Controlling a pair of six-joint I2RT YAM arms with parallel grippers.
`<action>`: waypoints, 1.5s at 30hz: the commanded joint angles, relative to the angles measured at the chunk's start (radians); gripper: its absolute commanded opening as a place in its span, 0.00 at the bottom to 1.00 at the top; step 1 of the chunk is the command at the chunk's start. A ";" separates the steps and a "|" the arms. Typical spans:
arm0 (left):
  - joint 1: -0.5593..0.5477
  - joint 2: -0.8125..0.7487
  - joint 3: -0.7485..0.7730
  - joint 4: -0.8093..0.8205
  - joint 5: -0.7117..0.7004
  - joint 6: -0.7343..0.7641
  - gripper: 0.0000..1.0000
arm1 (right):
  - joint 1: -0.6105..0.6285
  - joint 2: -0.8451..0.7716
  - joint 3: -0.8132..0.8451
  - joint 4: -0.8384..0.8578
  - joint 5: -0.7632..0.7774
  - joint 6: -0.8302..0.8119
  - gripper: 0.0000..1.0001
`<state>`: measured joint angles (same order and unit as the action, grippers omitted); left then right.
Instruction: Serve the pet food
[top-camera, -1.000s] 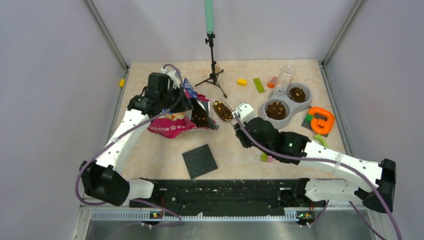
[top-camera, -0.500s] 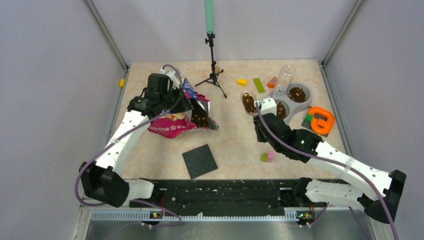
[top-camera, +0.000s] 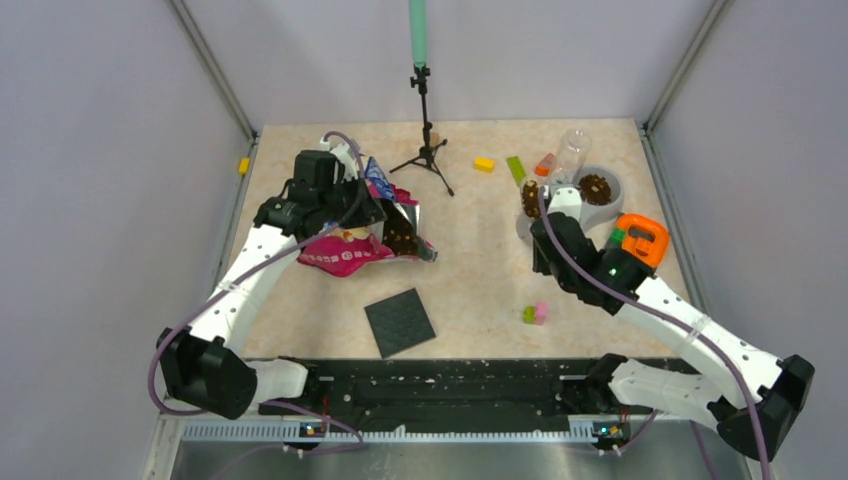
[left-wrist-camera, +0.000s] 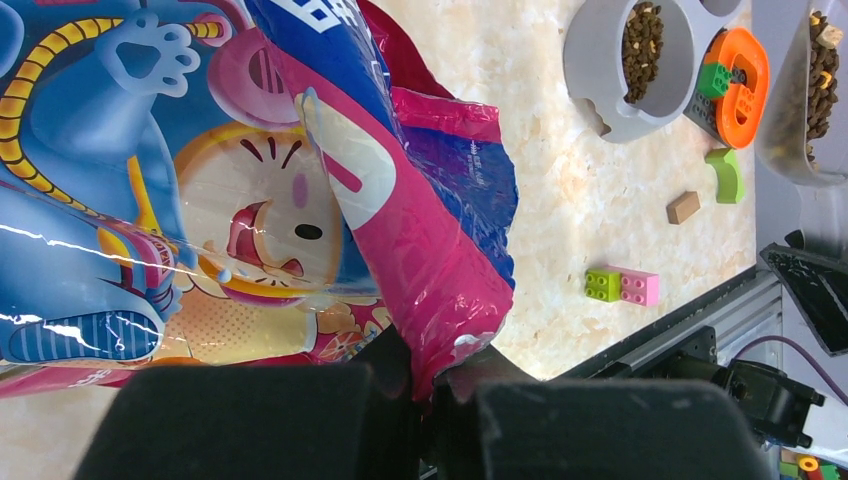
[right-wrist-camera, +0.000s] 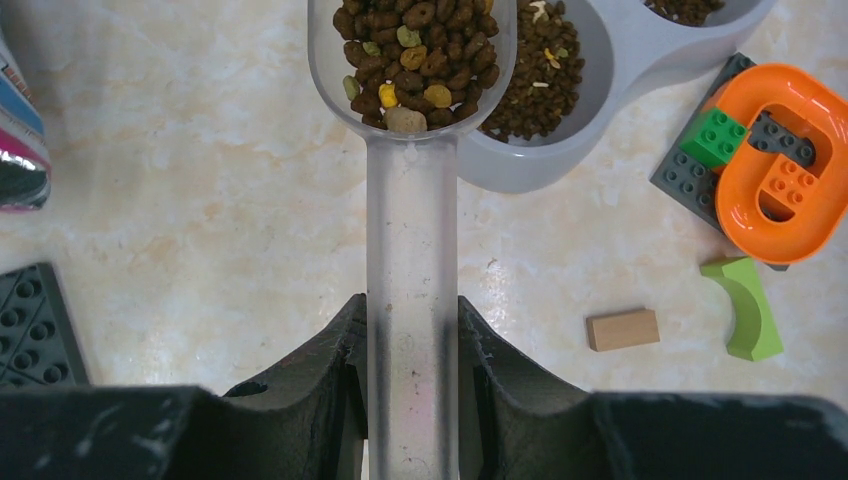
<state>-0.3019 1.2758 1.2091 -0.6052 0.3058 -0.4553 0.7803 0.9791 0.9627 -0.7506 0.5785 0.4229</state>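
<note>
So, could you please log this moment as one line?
step: serving | left claw: shut on bag | right claw: shut on scoop | scoop: loaded with pet food, at bowl edge

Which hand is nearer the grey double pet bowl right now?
Right. The right hand holds a clear plastic scoop of kibble at the grey double bowl's edge; the left hand is far off to the left, shut on the glossy pink-and-blue bag.

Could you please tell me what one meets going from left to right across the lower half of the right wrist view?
black studded plate → clear scoop → tan block → green arch block
</note>
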 joint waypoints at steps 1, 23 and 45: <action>0.004 -0.042 0.003 0.094 0.013 -0.010 0.00 | -0.054 -0.013 0.014 0.019 0.006 0.041 0.00; 0.003 -0.034 0.074 0.043 0.257 0.087 0.00 | -0.432 0.055 0.010 -0.034 -0.173 0.068 0.00; 0.003 -0.085 -0.033 0.118 0.180 0.056 0.00 | -0.749 0.454 0.259 0.080 -0.410 -0.047 0.00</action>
<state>-0.2886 1.2541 1.1728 -0.5793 0.4213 -0.3729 0.0666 1.3865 1.1301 -0.7177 0.2481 0.3855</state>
